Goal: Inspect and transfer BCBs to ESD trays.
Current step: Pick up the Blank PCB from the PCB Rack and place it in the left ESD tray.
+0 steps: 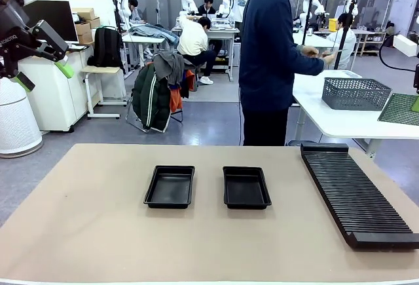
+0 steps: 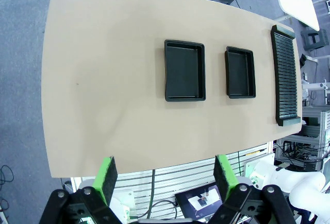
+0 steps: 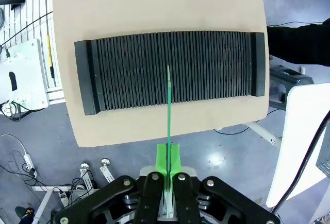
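On the counter (image 1: 78, 232) we count two ESD trays (image 1: 170, 186) (image 1: 246, 187), one rack (image 1: 357, 196) | left fingers (image 2: 108, 180) spread | right fingers (image 3: 175, 159) clamp one BCB (image 3: 168, 100)

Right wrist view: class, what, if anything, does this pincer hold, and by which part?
The right pincer grips a thin green BCB, seen edge-on, by its near edge.

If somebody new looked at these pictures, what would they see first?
Probably the thin green board, pinched edge-on in the right gripper and pointing down at the long black ribbed rack at the table's right end. Next come two empty black trays in the middle of the tan table, the left tray beside the right tray.
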### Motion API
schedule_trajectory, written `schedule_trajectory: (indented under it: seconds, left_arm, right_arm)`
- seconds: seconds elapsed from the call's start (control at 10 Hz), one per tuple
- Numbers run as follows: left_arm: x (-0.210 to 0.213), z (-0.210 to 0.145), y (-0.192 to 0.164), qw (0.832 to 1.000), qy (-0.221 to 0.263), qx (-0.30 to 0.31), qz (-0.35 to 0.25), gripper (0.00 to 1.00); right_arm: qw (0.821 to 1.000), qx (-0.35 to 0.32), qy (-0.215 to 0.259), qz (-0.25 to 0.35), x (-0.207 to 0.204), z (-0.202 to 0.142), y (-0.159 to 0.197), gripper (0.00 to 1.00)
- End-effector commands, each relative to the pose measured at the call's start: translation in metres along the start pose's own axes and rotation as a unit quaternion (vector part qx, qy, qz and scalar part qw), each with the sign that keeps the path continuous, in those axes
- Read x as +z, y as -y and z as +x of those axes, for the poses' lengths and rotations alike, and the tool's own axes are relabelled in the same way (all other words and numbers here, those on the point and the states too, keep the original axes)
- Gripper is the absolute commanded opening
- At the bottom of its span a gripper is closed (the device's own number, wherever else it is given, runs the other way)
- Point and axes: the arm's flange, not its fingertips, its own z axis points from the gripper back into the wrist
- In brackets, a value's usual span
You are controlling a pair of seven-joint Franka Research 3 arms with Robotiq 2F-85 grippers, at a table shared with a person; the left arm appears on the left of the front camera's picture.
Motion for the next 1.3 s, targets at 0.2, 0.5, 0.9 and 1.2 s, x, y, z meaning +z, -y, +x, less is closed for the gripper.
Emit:
schedule_trajectory:
  seconds: [0.2,0.5,0.9,1.2]
  left_arm:
    - [-0.001,0.000,-0.002,1.000,0.002,-0.007,-0.006,1.00]
    - [-0.001,0.000,-0.002,1.000,0.002,-0.007,-0.006,1.00]
    - [-0.001,0.000,-0.002,1.000,0.002,-0.007,-0.006,1.00]
    - [-0.001,0.000,-0.002,1.000,0.002,-0.007,-0.006,1.00]
  right_arm:
    - [0.985,-0.145,0.063,0.067,-0.020,0.019,0.009,0.03]
    - [0.939,-0.278,0.160,0.124,-0.051,0.046,0.001,0.03]
    - [0.843,-0.416,0.258,0.222,-0.111,0.113,-0.022,0.03]
    - [0.774,-0.489,0.298,0.271,-0.158,0.172,-0.038,0.03]
